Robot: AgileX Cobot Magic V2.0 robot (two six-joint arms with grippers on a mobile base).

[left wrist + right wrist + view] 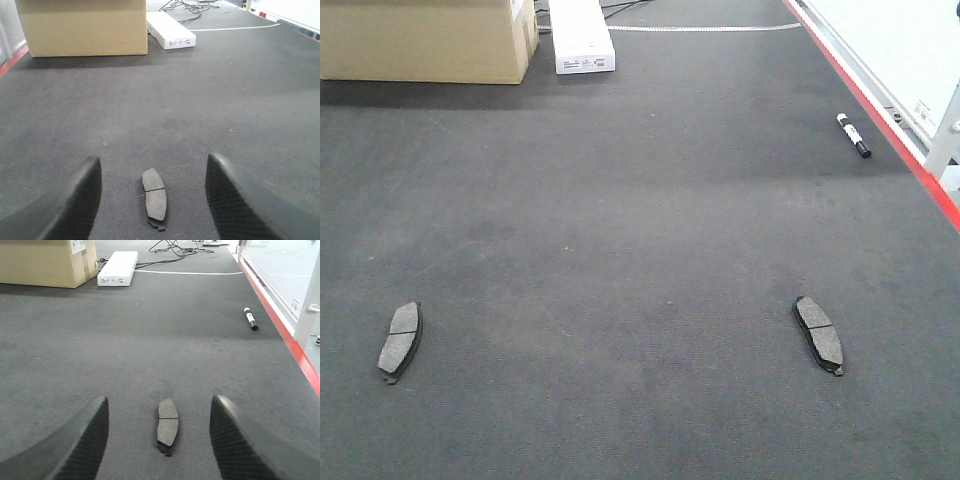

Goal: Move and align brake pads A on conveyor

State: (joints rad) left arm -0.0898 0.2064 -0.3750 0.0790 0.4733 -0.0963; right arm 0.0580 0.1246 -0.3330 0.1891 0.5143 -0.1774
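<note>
From the front we see the left brake pad (401, 341) and the right brake pad (818, 334) lying well apart on the conveyor (640, 200). In the left wrist view our left tool (152, 159) is spread, and the left brake pad (154, 198) lies between its fingers, touching neither. In the right wrist view the right tool (160, 399) is spread too, and the right brake pad (168, 426) lies between its fingers, untouched.

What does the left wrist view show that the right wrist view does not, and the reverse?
Only the left wrist view: the open left gripper, the left brake pad lying between its fingers in the picture, and the left red edge.

Only the right wrist view: the open right gripper, the right brake pad between its fingers, a black and white cylinder, and the right red frame edge.

Both: the dark conveyor, the cardboard box, the white box and the cables.
</note>
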